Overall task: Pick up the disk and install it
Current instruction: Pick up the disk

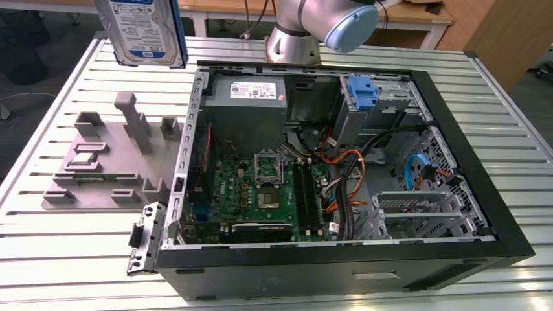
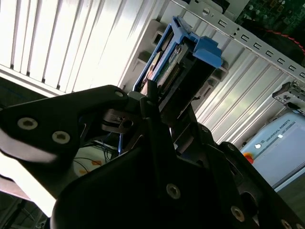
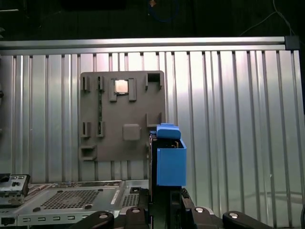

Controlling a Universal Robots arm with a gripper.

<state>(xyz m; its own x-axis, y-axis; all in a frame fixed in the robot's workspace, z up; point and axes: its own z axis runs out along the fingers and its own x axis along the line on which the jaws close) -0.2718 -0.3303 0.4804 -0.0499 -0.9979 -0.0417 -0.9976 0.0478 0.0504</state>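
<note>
Carrying is the step in hand: claw (image 2: 151, 93) clamped on the disk (image 1: 142, 29), held above the tabletop (image 1: 43, 240) at the exterior view's 11 o'clock, outside the open computer case (image 1: 493, 194); installation not yet done.

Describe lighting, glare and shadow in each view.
Exterior view: even light, the disk plainly lit, shadow inside the computer case. Second wrist view: strong glare on the ribbed table, the end effector gripping the disk dark against it. First wrist view: table evenly lit, background dark.
</note>
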